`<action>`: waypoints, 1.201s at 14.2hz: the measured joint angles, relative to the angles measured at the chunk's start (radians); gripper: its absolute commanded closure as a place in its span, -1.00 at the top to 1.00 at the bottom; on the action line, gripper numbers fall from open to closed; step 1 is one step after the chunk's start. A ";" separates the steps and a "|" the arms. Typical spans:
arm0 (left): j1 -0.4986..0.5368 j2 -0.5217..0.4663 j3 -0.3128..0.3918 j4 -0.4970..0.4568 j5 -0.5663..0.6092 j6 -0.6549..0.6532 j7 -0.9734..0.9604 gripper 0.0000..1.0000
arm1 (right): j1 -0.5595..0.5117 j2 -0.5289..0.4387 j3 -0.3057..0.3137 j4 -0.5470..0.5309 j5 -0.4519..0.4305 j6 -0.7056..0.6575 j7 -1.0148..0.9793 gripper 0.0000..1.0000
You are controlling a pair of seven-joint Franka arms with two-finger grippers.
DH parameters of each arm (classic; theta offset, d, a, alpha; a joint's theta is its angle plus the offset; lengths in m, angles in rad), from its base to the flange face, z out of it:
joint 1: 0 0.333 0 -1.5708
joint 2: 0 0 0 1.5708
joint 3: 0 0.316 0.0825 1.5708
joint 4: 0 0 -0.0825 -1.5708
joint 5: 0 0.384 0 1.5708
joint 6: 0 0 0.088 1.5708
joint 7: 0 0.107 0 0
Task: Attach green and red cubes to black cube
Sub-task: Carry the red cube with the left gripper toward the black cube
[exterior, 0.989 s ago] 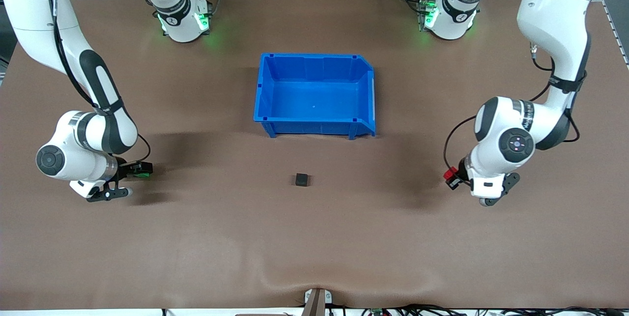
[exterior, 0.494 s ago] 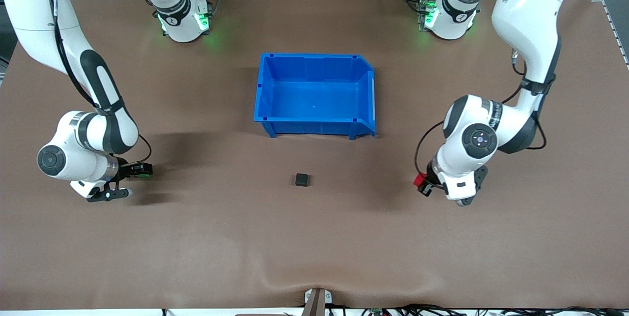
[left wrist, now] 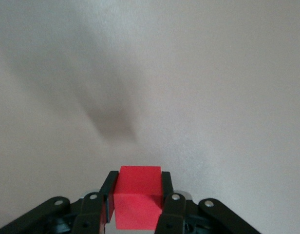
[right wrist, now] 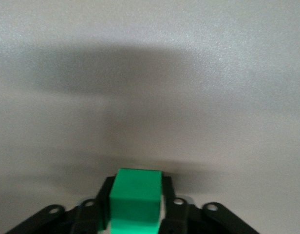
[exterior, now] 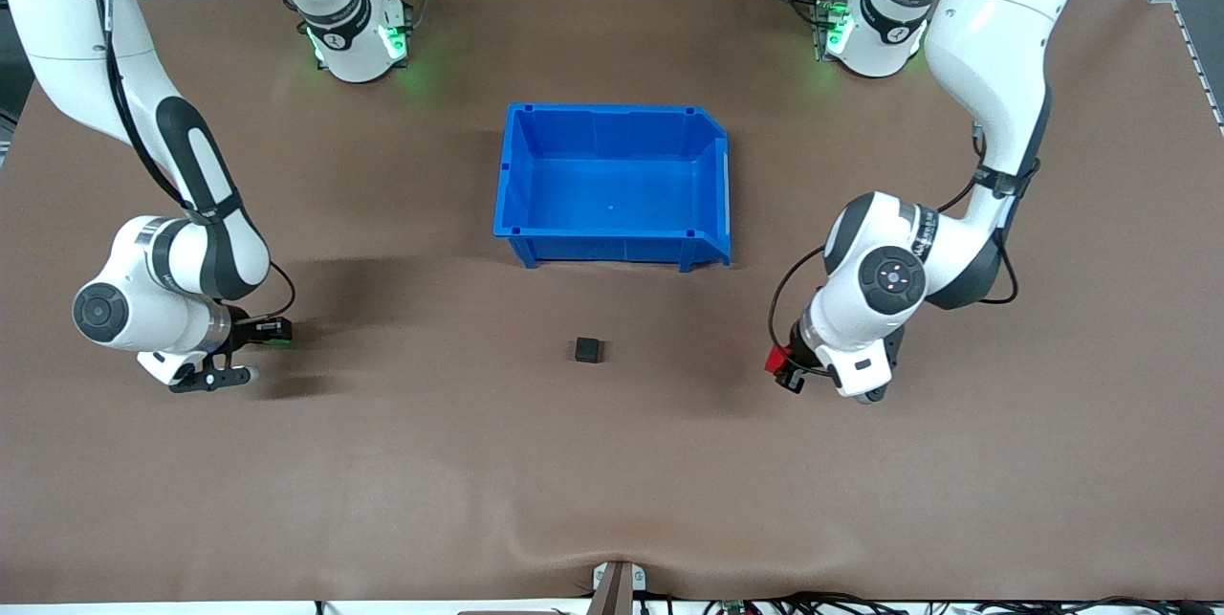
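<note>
The black cube (exterior: 588,349) lies on the brown table, nearer to the front camera than the blue bin. My left gripper (exterior: 782,368) is shut on the red cube (exterior: 773,361) well above the table, toward the left arm's end from the black cube. In the left wrist view the red cube (left wrist: 137,200) sits between the two black fingers of the left gripper (left wrist: 137,183). My right gripper (exterior: 273,332) is closing on the green cube (exterior: 278,333) near the right arm's end. The right wrist view shows the green cube (right wrist: 135,197) between the right gripper's closing fingers.
An empty blue bin (exterior: 612,108) stands at the table's middle, farther from the front camera than the black cube. A ripple in the brown table cover (exterior: 612,553) runs along the front edge. Bare tabletop lies between each gripper and the black cube.
The left arm has carried the red cube along the table toward the black cube. The right gripper is closing on the green cube and has barely shifted.
</note>
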 measured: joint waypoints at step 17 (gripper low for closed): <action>-0.183 0.192 0.002 0.228 -0.018 0.078 -0.539 -1.00 | 0.141 -0.001 0.014 0.048 0.000 -0.019 0.430 -0.96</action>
